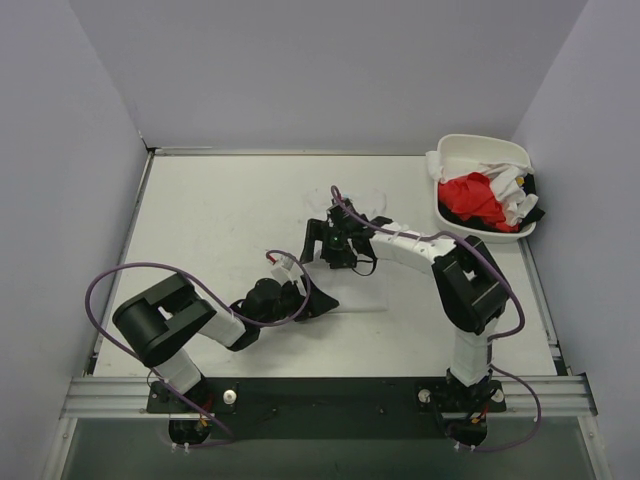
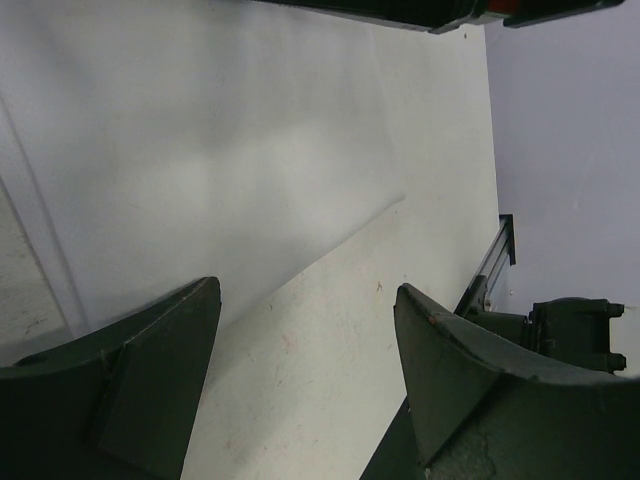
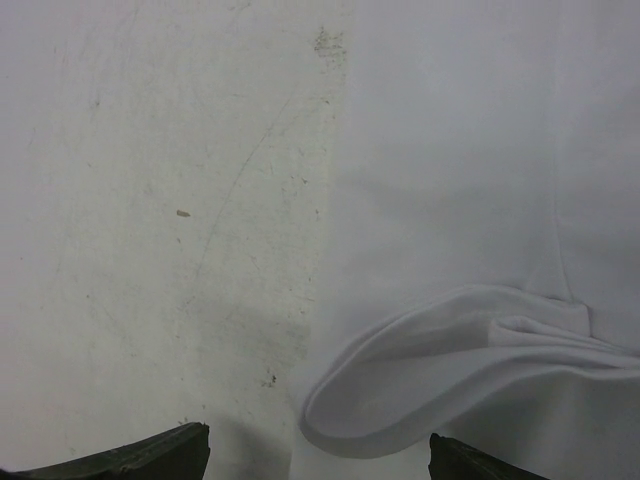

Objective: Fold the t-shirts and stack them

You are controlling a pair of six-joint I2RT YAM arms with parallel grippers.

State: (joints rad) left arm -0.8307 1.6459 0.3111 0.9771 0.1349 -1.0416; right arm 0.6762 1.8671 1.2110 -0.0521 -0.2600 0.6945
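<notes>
Folding step: white t-shirt (image 3: 470, 180) lies flat mid-bench, with left jaws and right jaws both wide open and empty, low over it. Next, likely: pinch an edge and fold across. Red t-shirt (image 1: 470, 195) sits in the tub (image 1: 480, 143) at the far right corner.

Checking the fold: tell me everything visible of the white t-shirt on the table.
The white t-shirt lies partly folded in the middle of the table, smooth cloth almost its colour. One straight edge shows; near the right claw a sleeve or hem curls into a loop. That claw and the left claw are open; neither grips it.
</notes>
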